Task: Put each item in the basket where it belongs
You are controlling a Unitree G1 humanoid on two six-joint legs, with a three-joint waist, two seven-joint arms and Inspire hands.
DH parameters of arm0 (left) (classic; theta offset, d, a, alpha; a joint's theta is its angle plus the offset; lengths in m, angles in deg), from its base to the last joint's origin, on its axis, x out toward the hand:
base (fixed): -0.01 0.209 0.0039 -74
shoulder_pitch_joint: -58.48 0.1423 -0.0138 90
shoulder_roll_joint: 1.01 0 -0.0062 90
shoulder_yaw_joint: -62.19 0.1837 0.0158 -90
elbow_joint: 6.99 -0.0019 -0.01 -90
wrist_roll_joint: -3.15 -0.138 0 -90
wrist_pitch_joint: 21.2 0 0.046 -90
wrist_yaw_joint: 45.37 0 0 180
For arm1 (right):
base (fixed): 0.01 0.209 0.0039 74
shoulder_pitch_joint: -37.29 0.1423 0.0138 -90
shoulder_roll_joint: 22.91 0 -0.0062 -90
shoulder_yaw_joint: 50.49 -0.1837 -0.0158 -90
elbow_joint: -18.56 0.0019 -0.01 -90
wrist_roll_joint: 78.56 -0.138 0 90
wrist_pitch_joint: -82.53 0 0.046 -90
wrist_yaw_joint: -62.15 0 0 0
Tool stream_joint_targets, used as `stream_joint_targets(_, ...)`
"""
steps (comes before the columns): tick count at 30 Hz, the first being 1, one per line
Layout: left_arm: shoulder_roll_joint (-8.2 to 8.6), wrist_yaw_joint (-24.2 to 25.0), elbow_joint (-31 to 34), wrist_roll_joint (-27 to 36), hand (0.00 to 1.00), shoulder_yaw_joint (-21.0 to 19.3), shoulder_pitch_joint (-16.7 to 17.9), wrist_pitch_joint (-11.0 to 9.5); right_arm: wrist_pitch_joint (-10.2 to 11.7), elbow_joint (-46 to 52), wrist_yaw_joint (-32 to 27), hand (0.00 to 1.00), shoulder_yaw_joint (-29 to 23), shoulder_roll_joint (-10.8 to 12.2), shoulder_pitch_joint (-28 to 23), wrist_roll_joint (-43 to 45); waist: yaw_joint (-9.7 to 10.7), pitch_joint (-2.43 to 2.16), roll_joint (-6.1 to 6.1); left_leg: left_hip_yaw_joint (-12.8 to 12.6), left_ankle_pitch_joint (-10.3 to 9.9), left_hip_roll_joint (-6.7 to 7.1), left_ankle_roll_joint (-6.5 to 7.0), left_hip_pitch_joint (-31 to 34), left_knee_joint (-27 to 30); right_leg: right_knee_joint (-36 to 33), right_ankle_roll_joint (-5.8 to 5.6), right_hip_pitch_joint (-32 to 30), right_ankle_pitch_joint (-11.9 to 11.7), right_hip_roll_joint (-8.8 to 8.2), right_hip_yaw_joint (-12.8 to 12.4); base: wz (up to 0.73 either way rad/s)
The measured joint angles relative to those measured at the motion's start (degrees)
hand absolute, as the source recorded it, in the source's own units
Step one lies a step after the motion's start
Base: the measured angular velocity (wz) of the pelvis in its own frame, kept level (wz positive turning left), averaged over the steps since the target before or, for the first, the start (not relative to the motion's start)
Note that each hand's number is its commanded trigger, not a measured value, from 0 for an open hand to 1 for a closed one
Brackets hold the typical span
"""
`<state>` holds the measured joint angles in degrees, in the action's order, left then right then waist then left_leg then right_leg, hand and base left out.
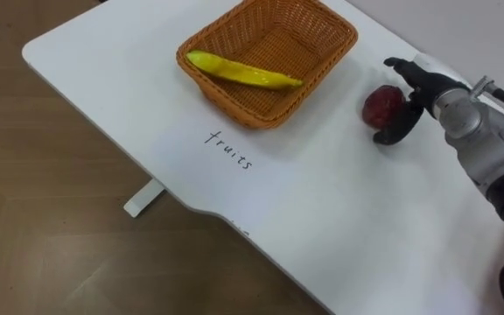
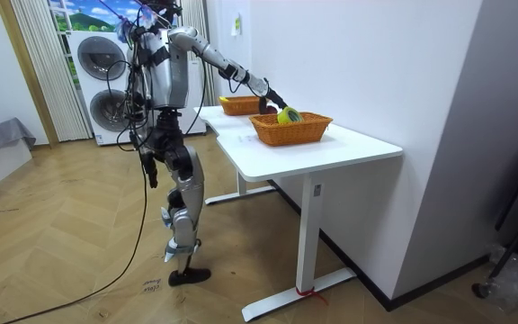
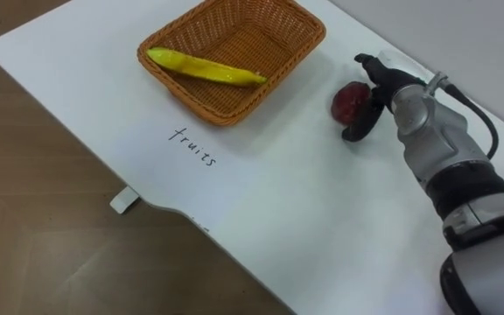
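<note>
Eye views: bright, even, diffuse light over white worktop. Soft shadow hugs near side of wicker basket. Fainter shadow under red fruit and right hand. Mild sheen along banana. Room view: well lit, white wall bright, wooden floor faintly glossy, dimmer beneath worktop, grey wall at room view's right darker.

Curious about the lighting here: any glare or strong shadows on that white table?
Left eye view: no glare on the table, just faint shadow beside the basket and under the red fruit at the right hand. Room view: light even, table's underside shaded.
</note>
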<state>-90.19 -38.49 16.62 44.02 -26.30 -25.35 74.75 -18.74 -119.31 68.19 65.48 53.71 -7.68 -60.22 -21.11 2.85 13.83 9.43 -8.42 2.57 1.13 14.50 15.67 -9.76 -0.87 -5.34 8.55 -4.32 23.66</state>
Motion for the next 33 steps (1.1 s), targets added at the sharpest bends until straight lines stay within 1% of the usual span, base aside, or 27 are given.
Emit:
stream_joint_targets(13, -0.01, -0.06, -0.04, -0.08, 0.0, 0.01, -0.43, 0.05, -0.02, -0.04, 1.19, 0.0, 0.94, -0.02, 0.0, -0.12, -0.01, -0.07, -0.07, 0.02, 0.17, -0.08, -0.24, -0.08, 0.0, 0.0, 0.27, 0.0, -0.17, 0.2, 0.01, 0.0)
stream_joint_targets(14, -0.01, -0.06, -0.03, -0.07, 0.0, 0.02, -0.44, 0.04, -0.03, -0.03, 1.19, 0.19, 0.94, 0.04, -0.01, -0.05, -0.02, -0.06, -0.07, 0.01, 0.18, -0.06, -0.25, -0.08, 0.0, 0.0, 0.3, 0.01, -0.18, 0.22, 0.0, 0.0)
stream_joint_targets(15, -0.01, -0.06, 0.0, -0.07, 0.0, 0.03, -0.49, 0.03, -0.06, -0.04, 1.2, 0.53, 0.94, 0.17, -0.01, -0.04, -0.01, -0.06, -0.07, 0.0, 0.2, -0.06, -0.28, -0.09, 0.0, 0.0, 0.33, 0.01, -0.2, 0.25, 0.0, 0.0)
stream_joint_targets(16, -0.01, -0.06, 0.01, -0.07, 0.0, 0.03, -0.57, 0.03, -0.06, -0.04, 1.21, 0.83, 0.95, 0.29, -0.01, -0.04, -0.01, -0.06, -0.07, 0.01, 0.22, -0.06, -0.32, -0.1, 0.01, 0.0, 0.36, 0.01, -0.22, 0.29, 0.0, 0.0)
stream_joint_targets(17, -0.01, -0.06, 0.0, -0.07, 0.0, 0.02, -0.6, 0.05, -0.06, -0.04, 1.22, 1.0, 0.94, 0.34, -0.01, -0.04, -0.01, -0.06, -0.07, 0.01, 0.23, -0.06, -0.34, -0.1, 0.01, 0.0, 0.37, 0.01, -0.23, 0.3, 0.0, 0.0)
stream_joint_targets(26, 0.01, -0.06, -0.03, -0.56, 0.0, -0.05, -0.63, 0.1, -0.11, 0.1, 2.74, 1.0, 1.1, 0.47, -0.13, 0.52, -0.05, -0.1, -0.13, 0.16, 0.3, -0.06, -0.44, -0.05, -0.23, 0.0, 0.49, 0.06, -0.3, 0.41, -0.07, 0.0)
stream_joint_targets(31, 0.01, -0.04, -0.05, -0.41, 0.0, -0.03, -1.01, 0.12, -0.82, 0.02, 2.27, 1.0, 1.58, 0.48, -0.23, 2.71, -1.24, -0.12, -0.13, 0.13, 0.32, -0.09, -0.45, -0.3, 0.03, 0.05, 0.49, 0.2, -0.3, 0.43, -0.06, 0.0)
stream_joint_targets(33, 0.08, 0.02, -0.14, -0.49, 0.0, -0.1, -1.07, 0.05, -0.82, -0.11, 2.27, 1.0, 1.58, 0.47, -0.24, 3.14, -1.36, -0.12, -0.13, 0.11, 0.32, -0.1, -0.45, -0.33, 0.02, 0.06, 0.49, 0.24, -0.3, 0.43, -0.07, 0.0)
